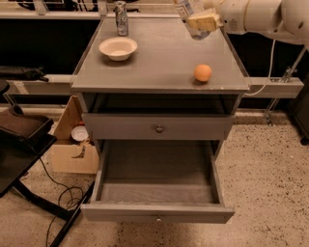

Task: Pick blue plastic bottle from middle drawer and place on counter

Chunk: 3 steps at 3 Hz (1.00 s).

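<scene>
Grey counter [159, 67]: gripper [203, 21] at far right corner, clenched on blue plastic bottle [198, 33]. Orange fruit [203, 73] near front right corner. White bowl [118, 48] and silver can [120, 18] near far left corner. Middle drawer [157, 212] pulled open.

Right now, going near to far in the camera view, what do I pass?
Open middle drawer → closed drawer front → orange → bowl → silver can. The gripper, holding the blue plastic bottle, is over the counter at its far right corner.
</scene>
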Each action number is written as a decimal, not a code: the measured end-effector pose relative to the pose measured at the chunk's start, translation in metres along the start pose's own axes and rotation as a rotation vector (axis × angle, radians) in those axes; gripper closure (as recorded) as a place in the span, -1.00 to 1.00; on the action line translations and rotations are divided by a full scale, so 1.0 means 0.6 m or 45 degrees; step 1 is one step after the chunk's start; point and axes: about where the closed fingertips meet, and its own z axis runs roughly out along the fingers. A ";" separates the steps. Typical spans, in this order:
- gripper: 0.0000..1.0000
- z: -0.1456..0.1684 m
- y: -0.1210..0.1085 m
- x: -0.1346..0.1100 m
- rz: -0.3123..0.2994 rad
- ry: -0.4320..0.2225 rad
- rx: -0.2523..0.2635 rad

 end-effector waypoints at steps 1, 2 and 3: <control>1.00 0.079 -0.097 0.064 0.218 -0.138 0.228; 1.00 0.124 -0.141 0.144 0.366 -0.113 0.350; 1.00 0.126 -0.141 0.145 0.389 -0.115 0.351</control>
